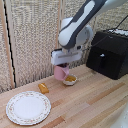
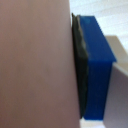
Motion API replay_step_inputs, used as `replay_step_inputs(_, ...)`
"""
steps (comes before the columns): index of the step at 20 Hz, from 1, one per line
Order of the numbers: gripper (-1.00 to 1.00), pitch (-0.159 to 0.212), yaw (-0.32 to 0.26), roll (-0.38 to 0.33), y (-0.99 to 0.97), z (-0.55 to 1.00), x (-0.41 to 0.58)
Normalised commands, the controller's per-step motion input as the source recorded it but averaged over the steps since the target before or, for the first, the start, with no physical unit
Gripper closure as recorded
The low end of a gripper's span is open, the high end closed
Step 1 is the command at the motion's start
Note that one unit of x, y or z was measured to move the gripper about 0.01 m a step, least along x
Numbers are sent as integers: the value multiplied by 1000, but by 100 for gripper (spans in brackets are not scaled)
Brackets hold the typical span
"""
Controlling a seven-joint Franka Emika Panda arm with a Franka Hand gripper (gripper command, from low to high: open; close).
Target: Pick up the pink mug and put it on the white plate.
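Observation:
The pink mug [image 1: 61,73] is above the back of the wooden table, held upright under my gripper [image 1: 61,66], which is shut on it. Its base is clear of the table. In the wrist view the mug's pink wall [image 2: 35,65] fills most of the picture, and one dark blue finger [image 2: 97,65] presses its dark pad against it. The other finger is hidden. The white platter [image 1: 28,107], with a speckled rim, lies at the front on the exterior view's left, well apart from the mug.
A small white bowl [image 1: 70,80] with yellow contents sits right beside the mug. A small yellow object [image 1: 44,88] lies between the mug and the platter. A black box [image 1: 110,52] stands at the back on the exterior view's right. A woven screen forms the back wall.

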Motion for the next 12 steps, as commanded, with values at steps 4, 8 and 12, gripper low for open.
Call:
replay_step_inputs(4,100,99,71,29,648,603,168)
replay_step_inputs(8,100,114,73,7,778,409,230)
replay_step_inputs(12,100,140,87,0,808,256,342)
